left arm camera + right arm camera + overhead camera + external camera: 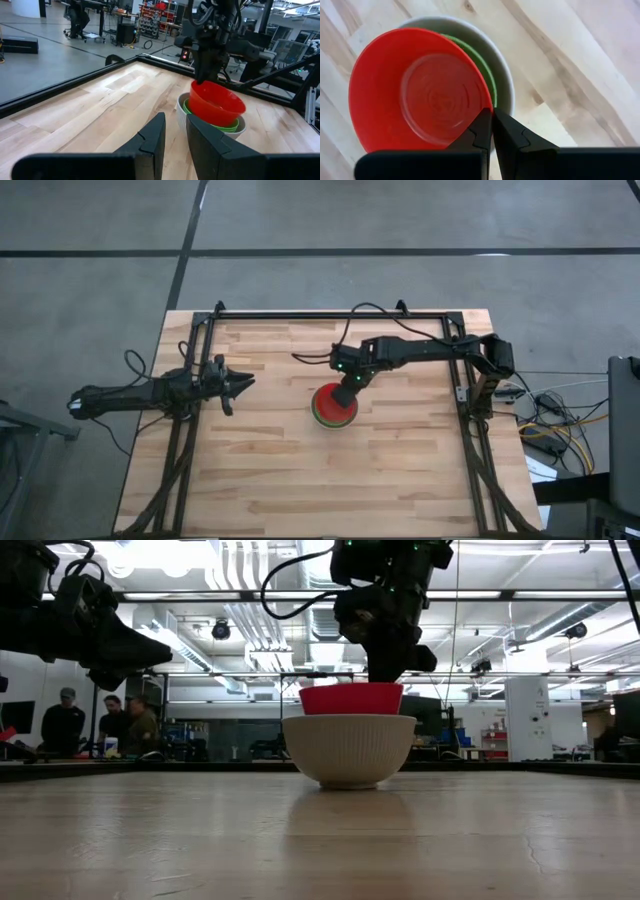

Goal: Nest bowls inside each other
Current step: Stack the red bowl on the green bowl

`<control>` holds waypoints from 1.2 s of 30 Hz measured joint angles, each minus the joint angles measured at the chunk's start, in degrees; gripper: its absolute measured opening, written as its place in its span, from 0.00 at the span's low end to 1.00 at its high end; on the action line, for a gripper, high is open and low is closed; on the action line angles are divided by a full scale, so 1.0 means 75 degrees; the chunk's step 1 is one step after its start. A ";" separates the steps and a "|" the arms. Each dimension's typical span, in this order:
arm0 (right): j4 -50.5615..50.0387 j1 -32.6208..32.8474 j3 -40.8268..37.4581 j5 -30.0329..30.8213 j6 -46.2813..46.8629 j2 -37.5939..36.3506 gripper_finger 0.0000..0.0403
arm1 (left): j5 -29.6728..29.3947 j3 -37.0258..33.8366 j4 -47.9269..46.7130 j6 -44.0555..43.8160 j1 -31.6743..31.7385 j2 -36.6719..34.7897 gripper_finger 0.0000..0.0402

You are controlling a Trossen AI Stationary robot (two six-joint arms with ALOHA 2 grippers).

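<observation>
Right gripper (492, 131): the fingers are pressed together on the rim of the small round red plastic bowl (417, 95), pinching it at its edge. The right arm reaches from the table's right side toward the centre, wrist bent downward over the stack.

The red bowl sits tilted at the top of the stack, not fully seated. Directly beneath it, green plastic bowl rims (226, 127) show as a thin band; how many green bowls lie there cannot be told. All of these rest inside the pale grey-white ribbed plastic bowl (349, 749), which stands upright on the wooden table (400, 480) near its centre.

Left gripper (243, 383): held level above the table's left side, well apart from the stack, pointing toward it. Its fingers stand slightly apart and hold nothing.

Beyond the table, people (100, 723) stand in the room.
</observation>
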 joint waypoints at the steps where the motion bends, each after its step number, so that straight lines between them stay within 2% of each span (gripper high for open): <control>1: 0.0000 0.0019 -0.0024 -0.0019 0.0005 0.0000 0.02 | 0.0000 0.0000 -0.0003 0.0000 0.0003 0.0000 0.21; 31: 0.0940 0.0314 -0.0785 -0.0100 0.0229 -0.0003 0.02 | 0.0003 0.0000 -0.0003 -0.0001 0.0001 0.0000 0.21; 36: 0.1336 0.0276 -0.1088 -0.0709 0.0148 -0.0003 0.02 | 0.0003 0.0000 0.0000 0.0000 0.0003 0.0000 0.21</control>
